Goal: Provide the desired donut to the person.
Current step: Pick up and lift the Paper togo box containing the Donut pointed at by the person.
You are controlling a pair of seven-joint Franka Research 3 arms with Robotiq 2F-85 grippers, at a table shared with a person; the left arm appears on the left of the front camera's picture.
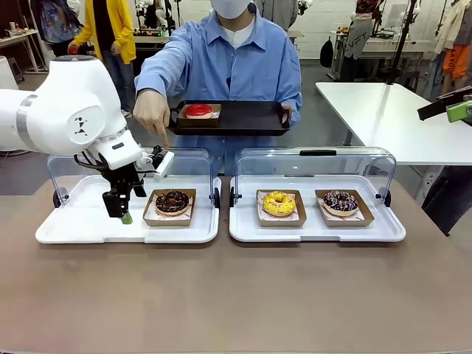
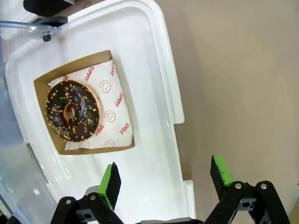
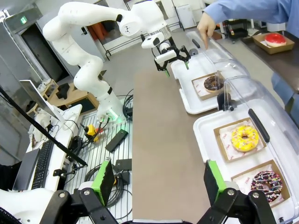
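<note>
Pointing at the chocolate donut [image 1: 172, 201], centre left in the front view, the person's hand [image 1: 151, 112] marks the pick. The left gripper [image 1: 124, 214], jaws spread, hangs just left of its box [image 1: 150, 218]. It should shift right and straddle the box squarely. The right gripper [image 3: 159, 184] is spread too.

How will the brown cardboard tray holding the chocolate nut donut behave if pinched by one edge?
The thin brown cardboard tray likely flexes and sags from one edge. The chocolate-glazed nut-sprinkled donut sits loose on a printed paper liner, so tilting may slide it. Probably light; a push could skate it across the smooth white plastic tray.
</note>
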